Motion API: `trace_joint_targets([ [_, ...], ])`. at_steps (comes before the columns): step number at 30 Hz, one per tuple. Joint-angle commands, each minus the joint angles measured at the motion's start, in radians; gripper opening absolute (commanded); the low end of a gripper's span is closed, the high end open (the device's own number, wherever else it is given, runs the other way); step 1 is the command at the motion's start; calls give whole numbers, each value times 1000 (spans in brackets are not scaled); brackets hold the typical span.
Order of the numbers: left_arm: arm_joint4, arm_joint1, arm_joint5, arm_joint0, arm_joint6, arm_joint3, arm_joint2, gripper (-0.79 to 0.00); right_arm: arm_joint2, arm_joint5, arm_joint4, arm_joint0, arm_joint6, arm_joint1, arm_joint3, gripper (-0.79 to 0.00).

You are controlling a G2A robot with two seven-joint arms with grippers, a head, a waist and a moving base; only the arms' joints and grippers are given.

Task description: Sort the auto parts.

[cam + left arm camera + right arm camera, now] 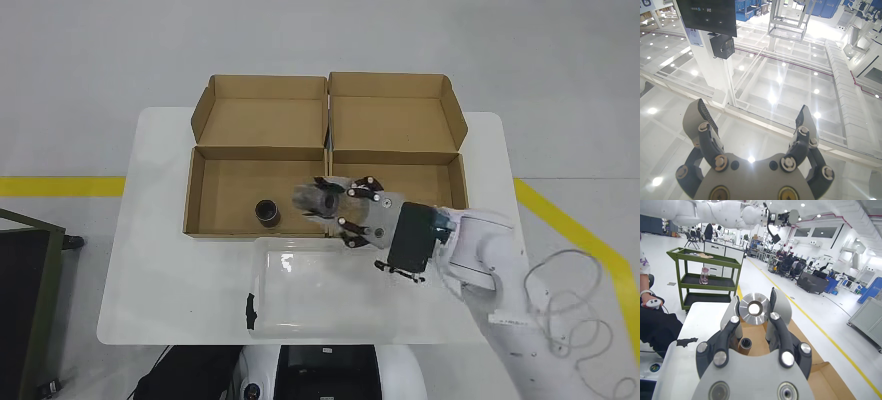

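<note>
My right gripper (754, 306) is shut on a silver metal ring part (754, 311) with a round hole through its middle. From above, this gripper (322, 203) holds the part (313, 199) over the seam between the two cardboard boxes. A small dark cylinder part (266, 211) stands in the left box (205, 200); the right wrist view shows that cylinder (745, 345) below the fingers. My left gripper (753, 118) is raised toward the ceiling, open, with nothing between its fingers.
A right cardboard box (452, 180) sits beside the left one, both lids folded back. A clear plastic tray (290, 295) lies at the table's (150, 260) front edge. A green cart (706, 275) stands off the table's side.
</note>
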Motion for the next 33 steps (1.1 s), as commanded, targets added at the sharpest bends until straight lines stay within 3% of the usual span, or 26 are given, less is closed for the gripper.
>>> trace_joint_targets([
  [1,0,0,0,0,0,0,0,0,11,4,-11,1,-38,1,-1,-785],
  [7,0,0,0,0,0,0,0,0,37,49,-51,5,-125,2,-6,-785],
  [23,0,0,0,0,0,0,0,0,46,47,-51,53,-231,3,49,-785],
  [33,0,0,0,0,0,0,0,0,27,49,-140,18,-299,7,122,-785],
])
